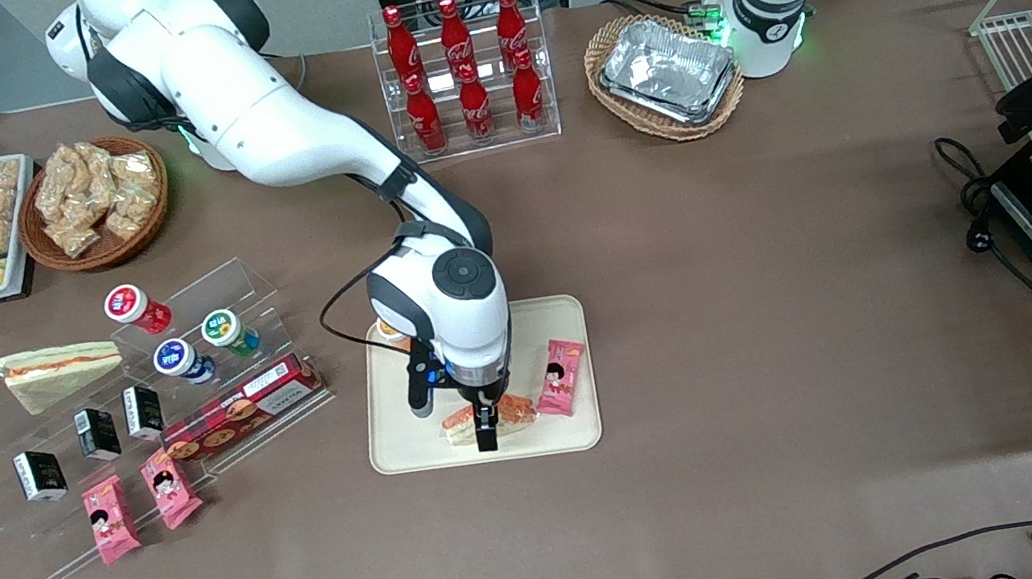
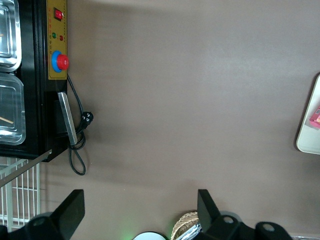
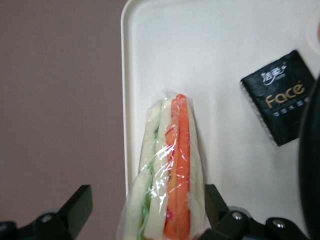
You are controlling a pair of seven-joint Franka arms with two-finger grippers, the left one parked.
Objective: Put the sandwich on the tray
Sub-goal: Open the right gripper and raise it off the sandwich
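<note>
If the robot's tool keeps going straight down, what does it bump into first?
The sandwich. The tool points down right over it, its fingers on either side of the wedge, which lies on the tray. Whether they already touch it is hard to tell.

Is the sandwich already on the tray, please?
On it. The sandwich lies on the tray near its rim, with the gripper open around it.

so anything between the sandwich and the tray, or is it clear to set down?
Nothing visible in the way. The sandwich sits between the fingers of the end effector, already over the tray near its front edge. The pink snack pack and black Face packet lie beside it, apart.
</note>
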